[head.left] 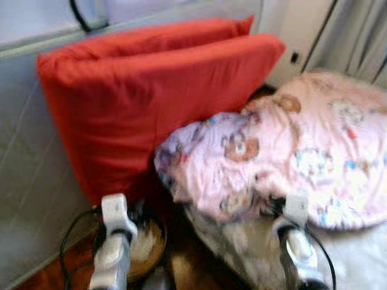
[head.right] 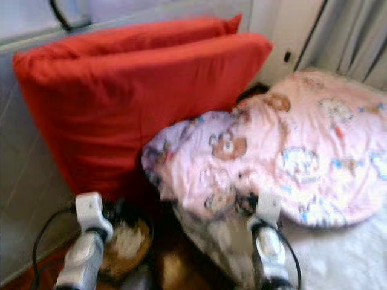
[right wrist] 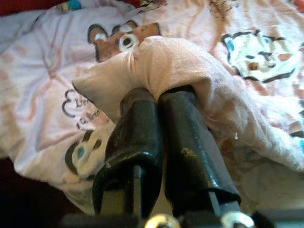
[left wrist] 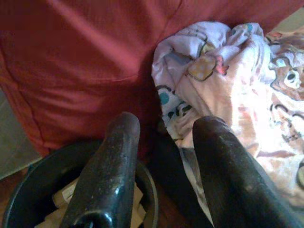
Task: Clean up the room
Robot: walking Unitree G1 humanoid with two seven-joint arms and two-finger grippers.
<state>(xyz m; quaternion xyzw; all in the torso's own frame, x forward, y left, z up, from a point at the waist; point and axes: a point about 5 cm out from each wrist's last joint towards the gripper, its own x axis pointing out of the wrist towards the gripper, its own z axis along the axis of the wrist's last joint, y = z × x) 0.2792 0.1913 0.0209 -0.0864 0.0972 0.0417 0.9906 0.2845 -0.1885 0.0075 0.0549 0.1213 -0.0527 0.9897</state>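
Note:
A pink blanket (head.left: 302, 151) printed with cartoon bears lies bunched on the bed, its left end against two red pillows (head.left: 139, 96). My right gripper (right wrist: 159, 102) is shut on a fold of the blanket's near edge (right wrist: 166, 61), which bulges up over the fingers (right wrist: 185, 142). My left gripper (left wrist: 161, 137) is open above a dark round bin (left wrist: 33, 185) that holds pale scraps, with the red pillow (left wrist: 85, 61) and the blanket's end (left wrist: 213, 71) just ahead of its fingers (left wrist: 114, 166).
The red pillows lean against a grey padded headboard (head.left: 24, 175). A black cable (head.left: 69, 235) loops from my left arm, above the wooden floor (head.left: 48, 272). Pale bedding (head.left: 357, 254) lies under the blanket. Curtains (head.left: 363, 36) hang at the back right.

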